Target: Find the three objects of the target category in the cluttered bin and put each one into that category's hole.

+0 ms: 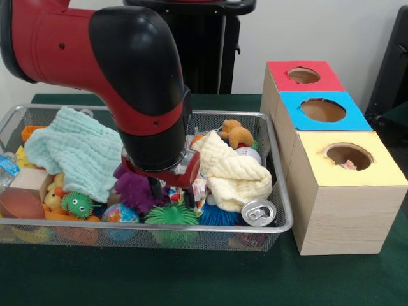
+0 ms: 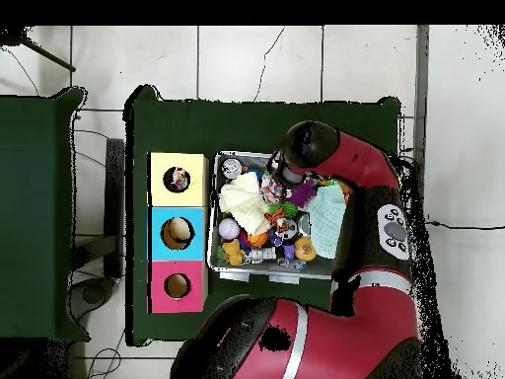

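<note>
The wire mesh bin (image 1: 280,191) is full of toys and cloths; it also shows in the overhead view (image 2: 271,278). My gripper (image 1: 167,190) is down in the clutter at the bin's middle, between a purple spiky ball (image 1: 136,191) and a cream cloth (image 1: 233,169). Its lower part is in view. A small multicoloured fabric piece (image 1: 199,187) shows just right of it; I cannot tell whether it is held. The yellow-topped box (image 1: 344,197) stands right of the bin. Something pinkish lies inside its hole (image 1: 348,156), and it looks multicoloured from overhead (image 2: 178,179).
A mint cloth (image 1: 73,150) covers the bin's left half. Green spiky balls (image 1: 172,215), a can (image 1: 258,211), a teddy bear (image 1: 237,134) and a wooden block (image 1: 25,188) lie in the bin. The blue-topped box (image 1: 323,109) and red-topped box (image 1: 303,75) stand behind the yellow one.
</note>
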Controlling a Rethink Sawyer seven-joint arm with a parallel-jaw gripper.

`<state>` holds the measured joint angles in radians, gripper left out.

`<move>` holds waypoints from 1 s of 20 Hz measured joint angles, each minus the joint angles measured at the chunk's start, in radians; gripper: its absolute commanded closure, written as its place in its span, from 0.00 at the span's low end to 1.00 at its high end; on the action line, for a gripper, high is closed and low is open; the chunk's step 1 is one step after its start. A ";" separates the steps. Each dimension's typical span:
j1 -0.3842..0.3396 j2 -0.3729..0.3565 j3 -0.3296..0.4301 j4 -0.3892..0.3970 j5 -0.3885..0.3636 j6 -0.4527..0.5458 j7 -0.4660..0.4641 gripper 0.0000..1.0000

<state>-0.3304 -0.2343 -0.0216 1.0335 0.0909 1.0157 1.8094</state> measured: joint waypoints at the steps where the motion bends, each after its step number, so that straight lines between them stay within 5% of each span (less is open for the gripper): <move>1: 0.000 0.000 0.000 0.000 0.005 0.000 0.000 0.00; 20: 0.023 -0.010 0.000 0.013 0.078 0.000 0.000 0.00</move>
<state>-0.3077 -0.2439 -0.0212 1.0467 0.1686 1.0155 1.8094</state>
